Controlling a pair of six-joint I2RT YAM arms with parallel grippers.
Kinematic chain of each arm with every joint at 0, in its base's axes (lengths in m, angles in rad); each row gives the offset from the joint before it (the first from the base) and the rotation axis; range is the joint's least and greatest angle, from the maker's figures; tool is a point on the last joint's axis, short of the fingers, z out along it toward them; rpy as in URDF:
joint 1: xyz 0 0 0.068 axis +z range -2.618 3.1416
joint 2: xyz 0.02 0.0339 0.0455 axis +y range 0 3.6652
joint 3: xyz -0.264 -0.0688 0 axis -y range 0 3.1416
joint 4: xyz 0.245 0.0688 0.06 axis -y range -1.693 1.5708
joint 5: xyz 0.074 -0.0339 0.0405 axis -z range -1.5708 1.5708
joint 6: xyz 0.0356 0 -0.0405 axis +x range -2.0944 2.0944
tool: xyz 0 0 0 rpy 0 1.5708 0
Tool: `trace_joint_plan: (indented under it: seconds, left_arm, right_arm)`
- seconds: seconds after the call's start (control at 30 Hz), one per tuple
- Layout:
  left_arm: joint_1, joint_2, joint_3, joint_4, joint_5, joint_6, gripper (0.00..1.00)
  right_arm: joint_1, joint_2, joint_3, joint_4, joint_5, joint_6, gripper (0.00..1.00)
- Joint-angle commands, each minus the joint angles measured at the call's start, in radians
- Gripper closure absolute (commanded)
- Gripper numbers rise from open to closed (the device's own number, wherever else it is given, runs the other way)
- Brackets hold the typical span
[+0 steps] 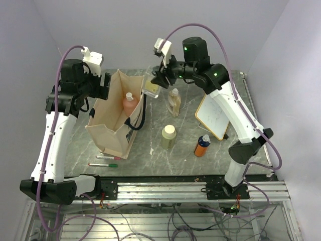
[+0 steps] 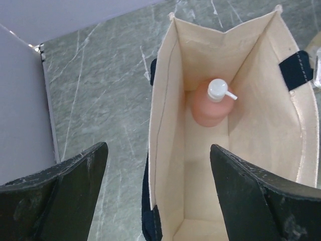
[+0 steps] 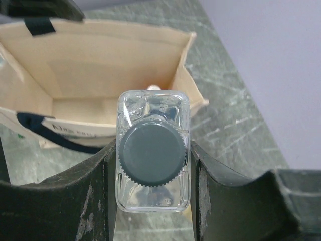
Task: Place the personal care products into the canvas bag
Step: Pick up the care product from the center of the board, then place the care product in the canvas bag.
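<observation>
The beige canvas bag (image 1: 116,118) stands open at the left of the table, with the salmon-pink bottle (image 1: 130,105) upright inside it. My left gripper (image 1: 105,85) hovers open over the bag's left rim (image 2: 170,100), holding nothing; the pink bottle (image 2: 210,105) shows below it. My right gripper (image 1: 153,83) is shut on the clear bottle with the black cap (image 3: 153,150), held in the air just right of the bag's mouth (image 3: 100,65). On the table stand the amber bottle (image 1: 174,102), the pale green bottle (image 1: 168,136) and the orange bottle (image 1: 202,145).
A wood-framed whiteboard (image 1: 213,116) lies at the right, under the right arm. A red marker (image 1: 108,157) and a green marker (image 1: 103,164) lie in front of the bag near the front edge. Pale walls enclose the table on both sides.
</observation>
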Motion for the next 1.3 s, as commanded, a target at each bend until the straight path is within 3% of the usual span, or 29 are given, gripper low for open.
trace_joint_plan:
  seconds: [0.0, 0.23, 0.47, 0.97, 1.27]
  left_arm:
    - [0.022, -0.008, -0.032, 0.028, -0.079, 0.01, 0.08]
    - [0.056, 0.01, -0.089, 0.042, -0.07, -0.003, 0.12]
    - [0.095, 0.015, -0.138, 0.048, 0.0, -0.022, 0.19]
    - [0.106, 0.033, -0.193, 0.088, 0.089, -0.032, 0.39]
    - [0.106, 0.059, -0.186, 0.081, 0.103, -0.023, 0.53]
  right_arm:
    - [0.059, 0.035, 0.22, 0.038, 0.04, 0.012, 1.0]
    - [0.132, 0.185, 0.467, 0.01, 0.038, 0.03, 1.0]
    - [0.161, 0.34, 0.576, 0.062, 0.019, 0.032, 1.0]
    - [0.164, 0.461, 0.343, 0.191, -0.045, 0.01, 1.0]
    - [0.162, 0.539, 0.305, 0.233, -0.049, -0.002, 1.0]
